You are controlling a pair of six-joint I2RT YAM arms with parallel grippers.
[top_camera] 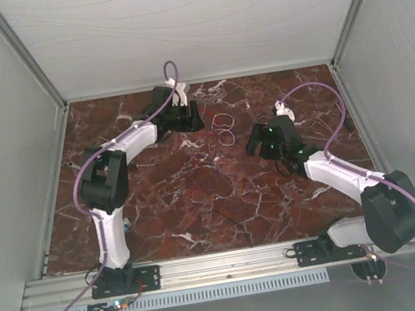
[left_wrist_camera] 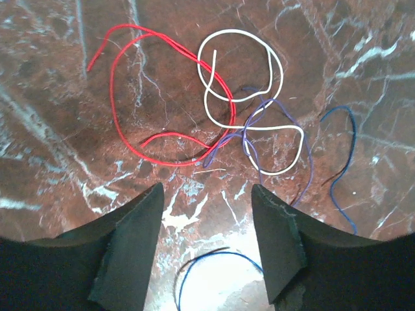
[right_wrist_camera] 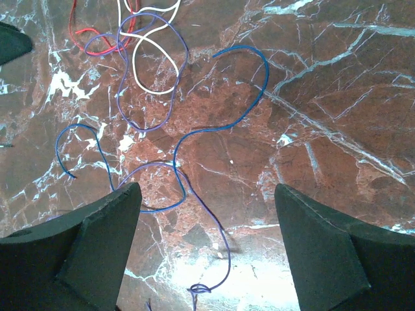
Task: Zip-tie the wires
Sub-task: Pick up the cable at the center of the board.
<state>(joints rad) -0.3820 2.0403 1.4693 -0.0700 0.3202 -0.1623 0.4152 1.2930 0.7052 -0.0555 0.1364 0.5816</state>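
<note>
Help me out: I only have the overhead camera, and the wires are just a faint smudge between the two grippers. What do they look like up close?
Observer: In the left wrist view, the wires are separate loose strands in red, white, purple and blue. They overlap in loops and nothing binds them.
Operator: Is either gripper holding one?
Observer: No. The left gripper and the right gripper are both open, with nothing pinched.
Operator: Which strand is closest to the right one?
Observer: A blue strand runs down between its fingers and ends in a small curl near the bottom of that view.
</note>
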